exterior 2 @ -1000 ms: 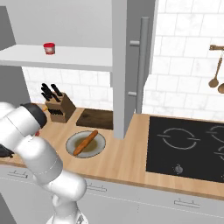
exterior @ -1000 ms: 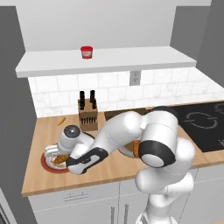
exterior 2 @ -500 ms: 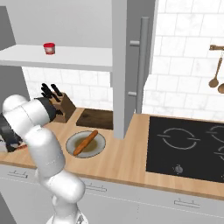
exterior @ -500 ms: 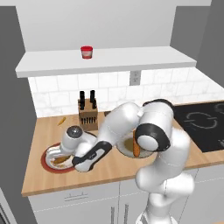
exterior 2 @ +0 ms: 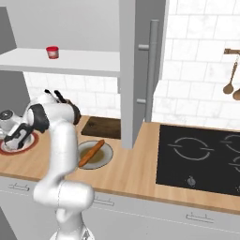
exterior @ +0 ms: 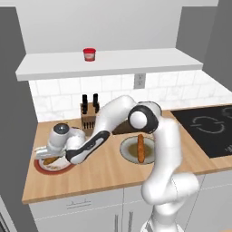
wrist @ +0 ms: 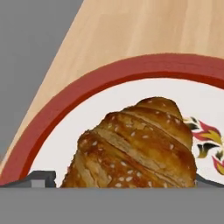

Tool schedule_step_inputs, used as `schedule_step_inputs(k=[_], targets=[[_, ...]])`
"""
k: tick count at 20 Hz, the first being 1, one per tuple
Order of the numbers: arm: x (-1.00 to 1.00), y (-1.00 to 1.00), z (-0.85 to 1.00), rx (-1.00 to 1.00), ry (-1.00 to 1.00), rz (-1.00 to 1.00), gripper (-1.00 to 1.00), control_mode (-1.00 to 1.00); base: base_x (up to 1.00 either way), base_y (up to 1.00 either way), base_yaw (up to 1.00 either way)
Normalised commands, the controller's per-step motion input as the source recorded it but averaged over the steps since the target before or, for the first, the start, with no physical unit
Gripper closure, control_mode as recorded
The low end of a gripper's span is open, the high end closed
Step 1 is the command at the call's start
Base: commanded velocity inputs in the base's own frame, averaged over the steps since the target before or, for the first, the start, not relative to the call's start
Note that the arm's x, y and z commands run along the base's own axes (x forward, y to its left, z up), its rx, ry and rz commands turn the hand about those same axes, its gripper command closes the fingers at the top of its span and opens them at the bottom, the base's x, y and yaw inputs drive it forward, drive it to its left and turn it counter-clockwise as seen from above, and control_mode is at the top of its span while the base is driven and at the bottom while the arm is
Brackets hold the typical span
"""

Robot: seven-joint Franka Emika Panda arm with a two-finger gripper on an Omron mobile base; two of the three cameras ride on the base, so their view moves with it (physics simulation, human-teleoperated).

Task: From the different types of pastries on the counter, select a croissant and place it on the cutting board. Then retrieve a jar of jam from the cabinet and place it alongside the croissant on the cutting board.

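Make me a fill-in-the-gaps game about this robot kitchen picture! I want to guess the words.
1. The croissant lies on a white plate with a ______ rim.
2. The red jar of jam stands up on the white ______.
3. The long bread stick lies on a grey round ______.
4. The dark cutting board has ______ lying on it.

Missing words: red; shelf; plate; nothing
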Motion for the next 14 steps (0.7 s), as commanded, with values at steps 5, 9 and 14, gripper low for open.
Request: schedule_step_inputs(k=[5,9,14], targets=[[0.04,0.18,0.19,-0.06,0.00,0.00,1.00,-1.00,0.00,0.00,0.00],[-0.01,-0.34,1.00,-0.19,-0.12,0.00,1.00,-1.00,0.00,0.00,0.00],[-0.10,-0.35,0.41,-0.03,-0.08,-0.03,1.00,-1.00,0.00,0.00,0.00]])
